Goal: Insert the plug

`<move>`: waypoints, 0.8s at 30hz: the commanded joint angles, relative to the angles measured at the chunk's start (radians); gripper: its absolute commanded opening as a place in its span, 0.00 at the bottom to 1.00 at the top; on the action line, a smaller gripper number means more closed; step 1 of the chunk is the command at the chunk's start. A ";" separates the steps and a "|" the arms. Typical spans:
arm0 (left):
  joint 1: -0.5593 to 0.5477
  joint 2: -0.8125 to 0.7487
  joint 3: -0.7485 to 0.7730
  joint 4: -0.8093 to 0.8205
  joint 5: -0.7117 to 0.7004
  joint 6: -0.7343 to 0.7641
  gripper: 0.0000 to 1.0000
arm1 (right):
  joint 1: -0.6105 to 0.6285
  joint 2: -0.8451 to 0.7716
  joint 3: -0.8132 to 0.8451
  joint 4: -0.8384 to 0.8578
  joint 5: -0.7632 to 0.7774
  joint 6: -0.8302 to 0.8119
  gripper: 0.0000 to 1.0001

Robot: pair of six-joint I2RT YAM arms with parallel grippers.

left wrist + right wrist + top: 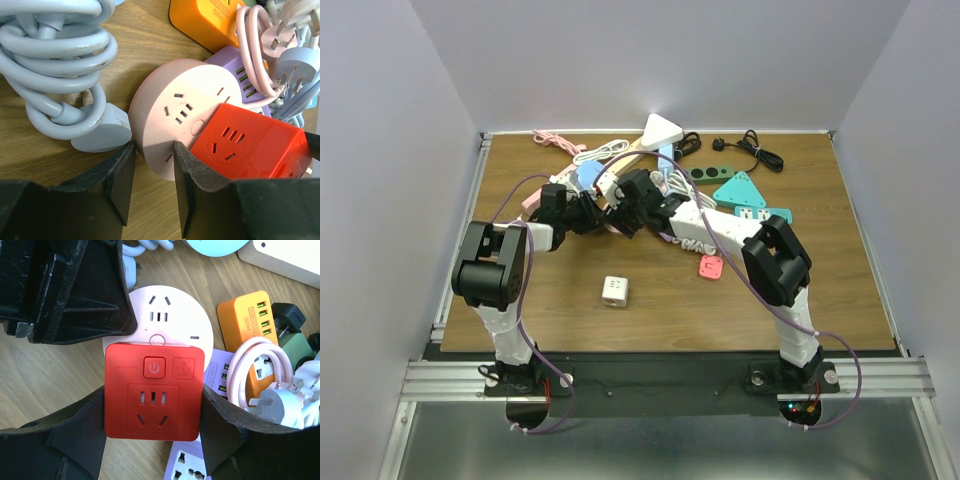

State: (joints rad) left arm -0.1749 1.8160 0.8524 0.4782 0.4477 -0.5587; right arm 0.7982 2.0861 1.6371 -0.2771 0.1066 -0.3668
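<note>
Right jaws clamp the red cube (154,390) at frame centre, where it covers the lower part of the pink disc (170,315). Left jaws are narrow, tips at the disc rim, gripping its edge.

Risk: the prongs are hidden. If they sit off the slots, pressing likely skids the disc in the left jaws or tilts the cube.

You've got clutter on the wooden table (820,290) — a coiled light blue cord (55,65), an orange USB strip (248,320), a purple strip (235,67) under a looped pink cable (250,55). A white cube (615,291) sits well apart.
</note>
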 commanded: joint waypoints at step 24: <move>0.005 0.094 0.060 -0.024 -0.026 0.057 0.38 | -0.111 0.204 -0.059 -0.128 0.062 0.042 0.01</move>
State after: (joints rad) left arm -0.1661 1.8671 0.8989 0.5098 0.4526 -0.5499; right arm 0.7586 2.1353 1.6577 -0.2050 0.0738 -0.3290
